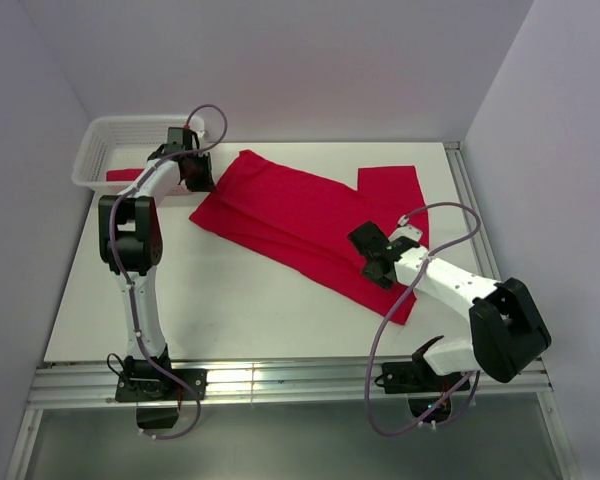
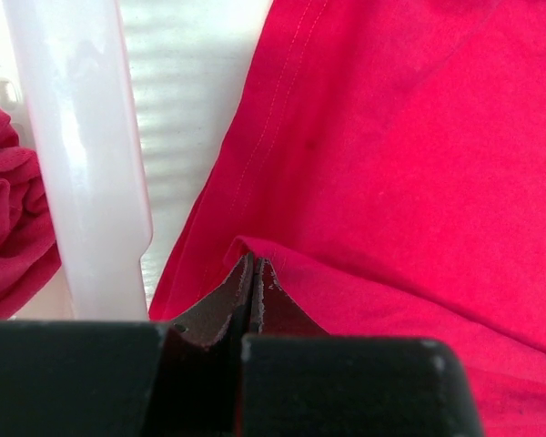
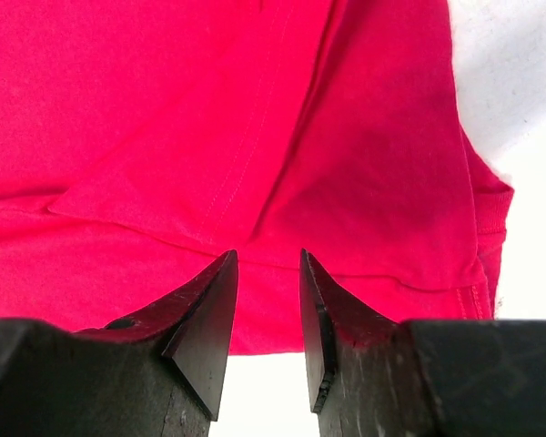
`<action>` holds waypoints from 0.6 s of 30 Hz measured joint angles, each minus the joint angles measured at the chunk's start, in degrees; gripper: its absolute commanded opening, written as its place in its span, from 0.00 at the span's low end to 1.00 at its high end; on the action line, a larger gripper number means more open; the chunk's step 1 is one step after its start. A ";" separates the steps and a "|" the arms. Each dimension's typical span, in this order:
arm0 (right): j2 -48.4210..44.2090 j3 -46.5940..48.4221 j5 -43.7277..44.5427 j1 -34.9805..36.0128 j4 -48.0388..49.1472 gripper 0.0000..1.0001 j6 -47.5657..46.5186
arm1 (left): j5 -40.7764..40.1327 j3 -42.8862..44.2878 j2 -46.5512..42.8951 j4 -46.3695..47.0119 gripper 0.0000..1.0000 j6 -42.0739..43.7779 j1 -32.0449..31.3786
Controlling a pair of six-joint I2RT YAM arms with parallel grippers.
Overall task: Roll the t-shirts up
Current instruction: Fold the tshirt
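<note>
The t-shirt (image 1: 300, 215) is lying on the table (image 1: 230, 310), folded lengthwise into a long band. It is running on a slant from beside the basket (image 1: 110, 135) at the far left down toward the near right, with one sleeve sticking out at the far right. No part of it is rolled yet. A second t-shirt (image 1: 123, 175) is sitting bunched inside the basket.

The left gripper (image 2: 255, 269) is working at the band's far-left end, just beside the basket wall. Its fingers (image 2: 227, 300) are pressing tight together, and a small ridge of red cloth is rising to their tips, so they appear to be pinching the shirt's edge.

The right gripper (image 3: 268, 273) is hovering over the near-right end of the band. Its fingers (image 3: 209, 319) are standing apart with nothing between them, and the hem is lying flat beneath.

By my reading, the folding step is finishing and the rolling is about to start. The next move is calling for a grip on one short end, which then has to be turned over onto itself. The other end needs holding flat so the band is not skewing or opening. The soft cloth is likely to slip and loosen unless the first turn is tight.
</note>
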 measured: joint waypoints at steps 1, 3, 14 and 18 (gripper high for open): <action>0.04 -0.02 -0.04 -0.20 0.24 0.41 -0.04 | -0.13 0.02 0.00 -0.13 0.02 0.15 0.00; 0.04 -0.02 -0.02 -0.52 0.63 0.41 -0.17 | -0.46 0.57 0.07 -0.83 0.02 0.35 0.00; 2.49 -0.57 -0.72 -1.73 2.93 0.51 -0.39 | -2.25 3.13 0.31 -2.56 0.01 0.74 0.20; 3.89 -1.20 -2.23 -1.73 5.35 0.50 -0.33 | -2.27 3.13 0.33 -2.58 0.01 0.74 0.20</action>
